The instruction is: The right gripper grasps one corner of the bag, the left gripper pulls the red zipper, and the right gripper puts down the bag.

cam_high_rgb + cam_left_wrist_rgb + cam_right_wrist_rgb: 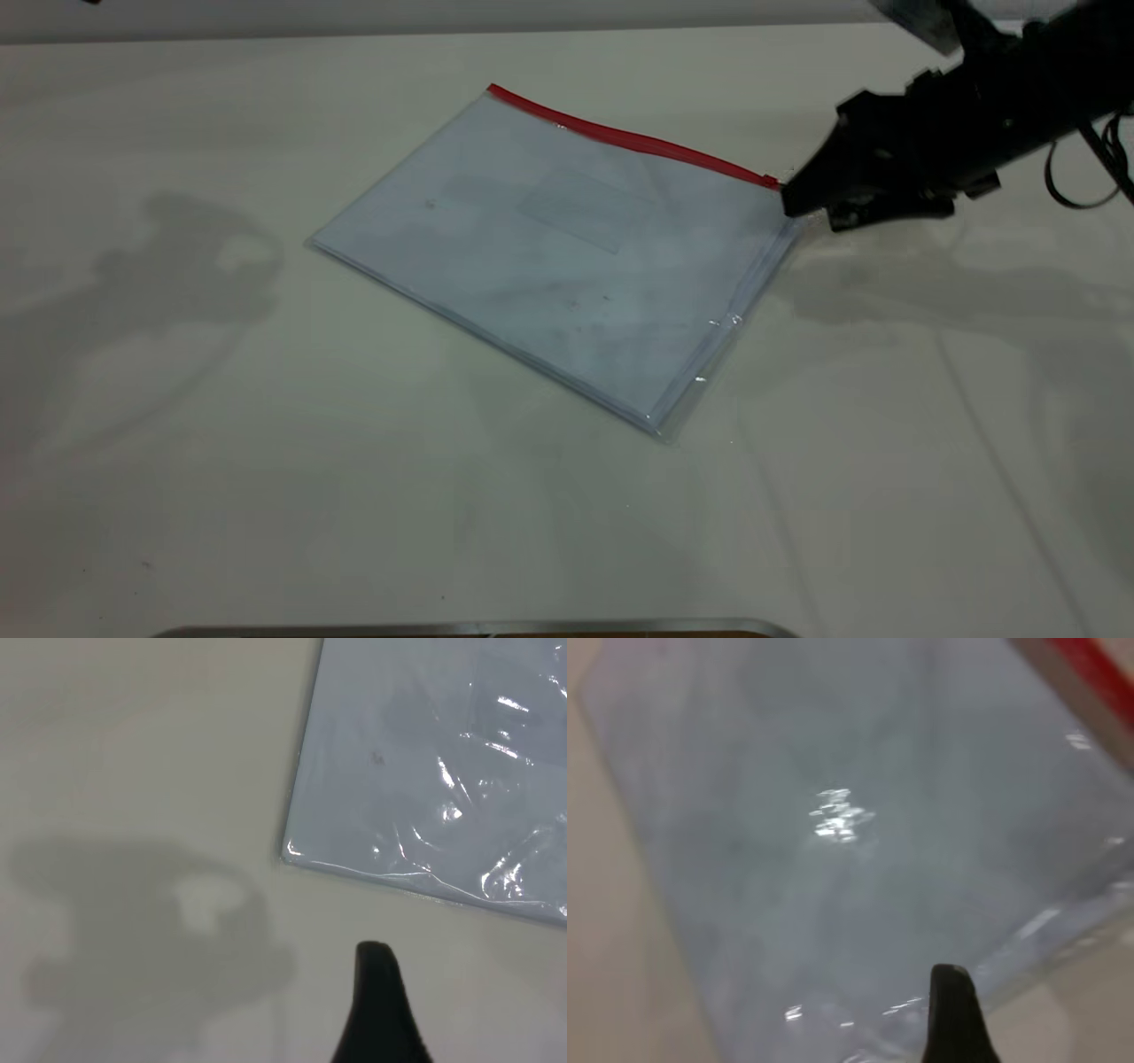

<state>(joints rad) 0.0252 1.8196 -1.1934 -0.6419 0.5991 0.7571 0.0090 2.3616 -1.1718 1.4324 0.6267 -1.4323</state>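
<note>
- bag (567, 252) lies flat on the table (266, 461), red zipper (633, 139) along the far edge
- right gripper (791, 202) tip is right at the corner of the bag (778, 197) where the red ends; can't tell if fingers are open or closed
- left gripper (379, 1010) hovers off the opposite plain corner, fingers also unclear
- risk imo: slick plastic, jaws slide over w/o catching, or just shove the bag

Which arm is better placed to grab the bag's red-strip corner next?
Right. The right gripper sits by the corner of the bag where the red zipper ends; the left gripper hovers off a plain corner.
</note>
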